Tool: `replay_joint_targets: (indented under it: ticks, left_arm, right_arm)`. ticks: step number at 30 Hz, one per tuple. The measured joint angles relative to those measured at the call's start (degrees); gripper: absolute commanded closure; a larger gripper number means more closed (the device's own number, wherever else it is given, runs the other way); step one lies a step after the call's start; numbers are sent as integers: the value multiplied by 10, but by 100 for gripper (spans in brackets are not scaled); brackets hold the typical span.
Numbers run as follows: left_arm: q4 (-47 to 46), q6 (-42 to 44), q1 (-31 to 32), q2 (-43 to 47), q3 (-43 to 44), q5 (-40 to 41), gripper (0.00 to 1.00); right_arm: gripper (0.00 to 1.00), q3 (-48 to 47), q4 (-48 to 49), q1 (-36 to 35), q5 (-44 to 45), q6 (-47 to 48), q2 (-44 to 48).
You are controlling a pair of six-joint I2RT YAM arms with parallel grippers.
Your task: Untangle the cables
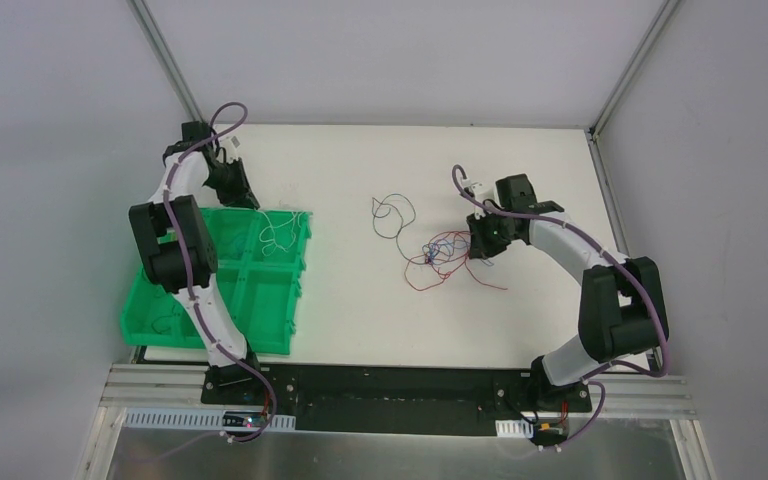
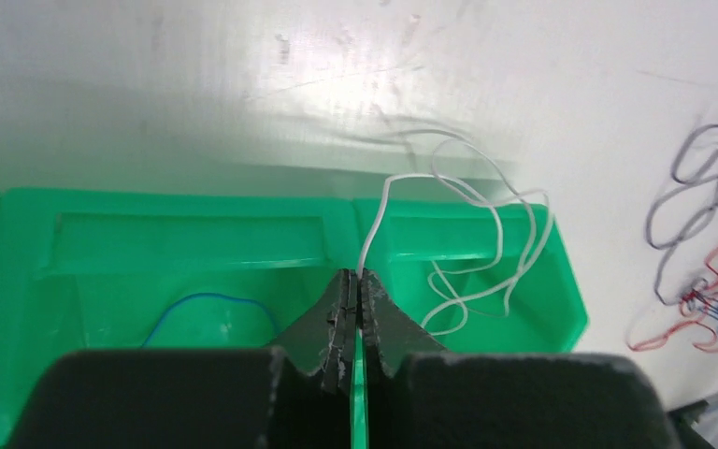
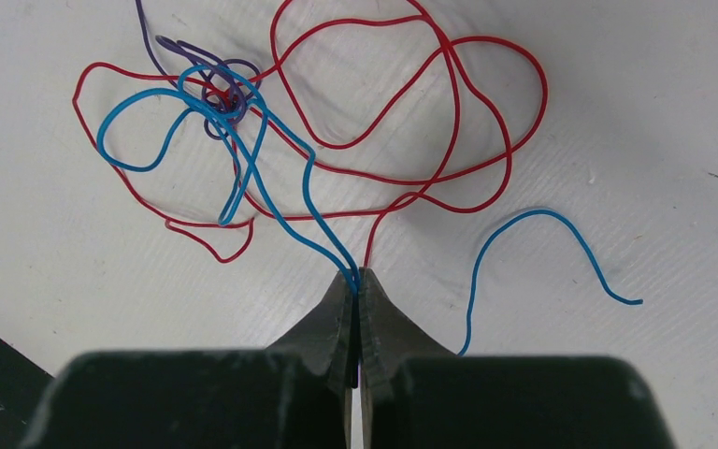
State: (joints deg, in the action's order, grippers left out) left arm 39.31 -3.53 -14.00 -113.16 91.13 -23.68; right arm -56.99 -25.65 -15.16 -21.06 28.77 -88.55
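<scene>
The white counter (image 1: 380, 310) carries a green tray (image 1: 270, 295) on the left and a loose tangle near the middle. Over the tray, the left gripper (image 2: 355, 279) has its fingers pressed together on the white cable (image 2: 381, 215), which rises straight from the tips, then loops down into the tray's far right compartment. Another blue cable (image 2: 210, 297) curls in the compartment beside it.

The right gripper (image 3: 356, 276) pinches the blue cable (image 3: 337, 254), which runs away from the tips to a knot with the purple cable (image 3: 220, 94). The red cable (image 3: 545, 94) sprawls in wide loops around them. One red strand reaches the fingertips, and I can't tell whether it is caught too. The purple cable's loose end lies towards the tray.
</scene>
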Motion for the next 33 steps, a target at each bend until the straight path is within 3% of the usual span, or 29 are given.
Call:
replay_joint_targets:
  ticks: [6, 13, 17, 25, 26, 29, 31, 33]
  left_arm:
    - [-13, 19, 6, 39, -23, -67, 100]
    - [-21, 94, 39, 206, -139, -123, 100]
    - [-17, 127, 49, 247, -207, -111, 100]
    - [7, 145, 89, 247, -300, -27, 100]
    - [6, 146, 94, 245, -301, -18, 97]
    - [2, 149, 103, 241, -301, 7, 60]
    - [3, 152, 103, 241, -300, 14, 54]
    - [4, 155, 102, 244, -298, 15, 53]
  right_arm:
    - [100, 0, -3, 2, -1, 0, 0]
    - [100, 0, -3, 3, -7, 0, 0]
    - [100, 0, -3, 3, -8, 0, 0]
    - [100, 0, -4, 3, -9, 1, 0]
    - [100, 0, -4, 3, -9, 1, 0]
    - [100, 0, -5, 3, -9, 2, 0]
    - [100, 0, -7, 3, -9, 3, 0]
    - [100, 0, -7, 3, -9, 3, 0]
